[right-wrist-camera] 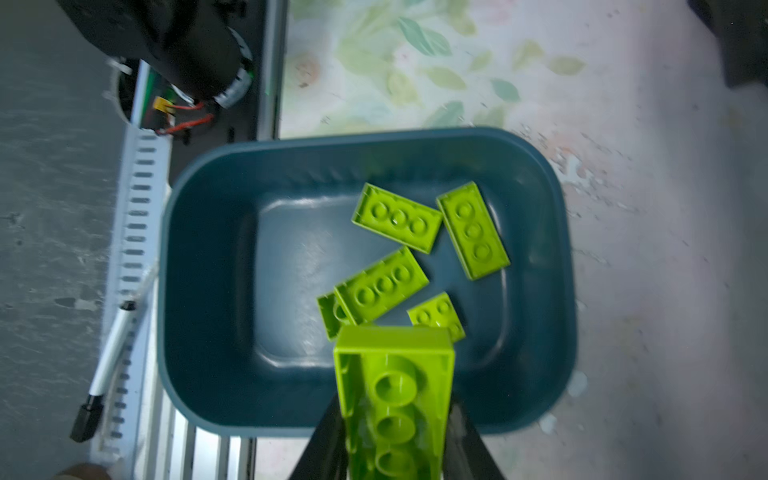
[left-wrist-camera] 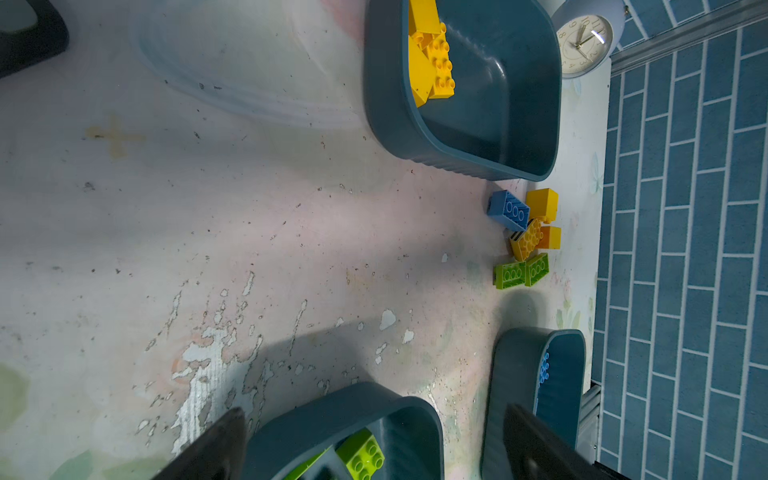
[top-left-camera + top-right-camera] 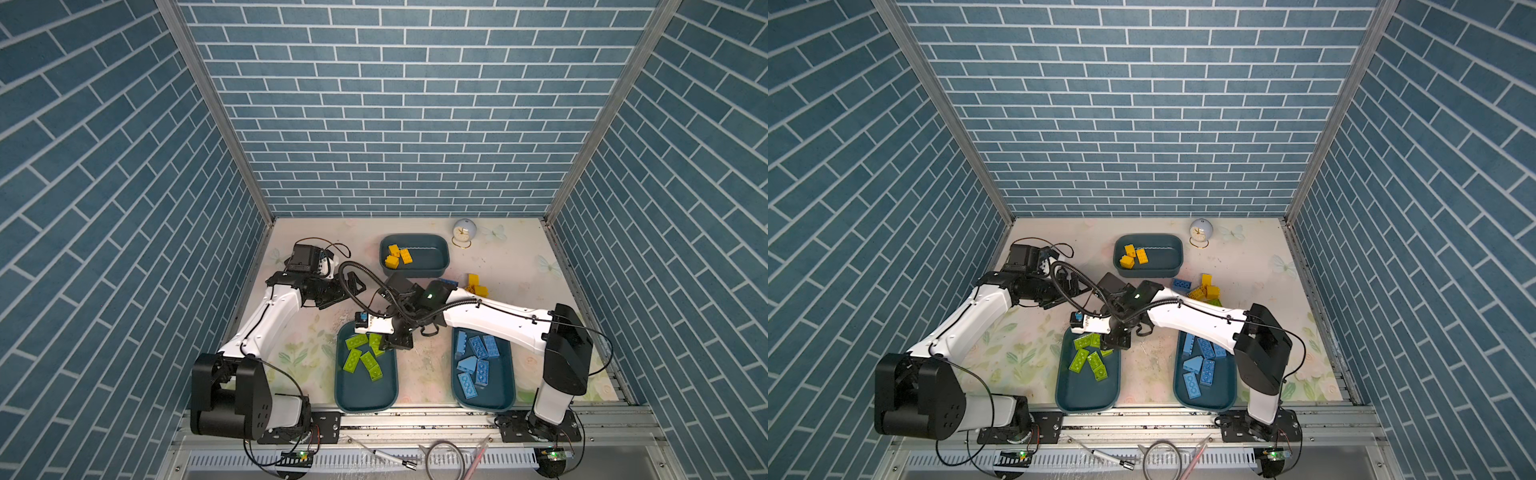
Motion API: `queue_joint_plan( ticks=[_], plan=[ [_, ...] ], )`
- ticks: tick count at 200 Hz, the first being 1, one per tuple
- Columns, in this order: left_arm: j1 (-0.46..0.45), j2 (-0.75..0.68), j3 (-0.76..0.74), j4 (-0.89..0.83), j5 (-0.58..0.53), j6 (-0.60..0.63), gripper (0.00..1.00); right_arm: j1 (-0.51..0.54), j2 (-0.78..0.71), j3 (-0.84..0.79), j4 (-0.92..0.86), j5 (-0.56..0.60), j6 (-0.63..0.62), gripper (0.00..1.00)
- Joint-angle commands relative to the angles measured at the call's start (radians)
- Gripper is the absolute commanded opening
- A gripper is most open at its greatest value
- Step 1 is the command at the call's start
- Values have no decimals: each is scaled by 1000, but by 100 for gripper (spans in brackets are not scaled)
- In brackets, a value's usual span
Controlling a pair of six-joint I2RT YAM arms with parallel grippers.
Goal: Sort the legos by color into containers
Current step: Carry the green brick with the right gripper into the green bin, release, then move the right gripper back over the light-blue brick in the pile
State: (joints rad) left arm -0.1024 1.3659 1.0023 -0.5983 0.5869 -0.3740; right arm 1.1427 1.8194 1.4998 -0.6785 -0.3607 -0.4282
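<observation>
Right end effector point(image 1: 395, 440) clamped on lime lego point(image 1: 392, 386), long axis along fingers point(image 1: 322, 451), hollow underside showing, left end effector point(image 2: 374, 415) seemingly apart

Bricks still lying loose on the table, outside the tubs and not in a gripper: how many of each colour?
Yellow-orange bricks: 3
Lime green bricks: 2
Light blue brick: 1
Total: 6
</observation>
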Motion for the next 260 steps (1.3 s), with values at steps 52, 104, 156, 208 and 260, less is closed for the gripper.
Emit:
queue_joint_plan(
  ticks=[52,104,156,208,260],
  plan=[
    [6,33,41,-12,12,23,98,79,152,57,98,-113,112,48],
    [6,22,23,-7,31,20,97,6,19,-25,72,-86,159,61],
    [6,27,19,5,54,16,97,-261,-198,-190,-105,10,28,62],
    [5,27,24,8,76,11,98,-548,-203,-227,-102,133,-146,64],
    [5,19,27,-7,74,12,97,-699,-51,-156,-11,171,-260,66]
  ],
)
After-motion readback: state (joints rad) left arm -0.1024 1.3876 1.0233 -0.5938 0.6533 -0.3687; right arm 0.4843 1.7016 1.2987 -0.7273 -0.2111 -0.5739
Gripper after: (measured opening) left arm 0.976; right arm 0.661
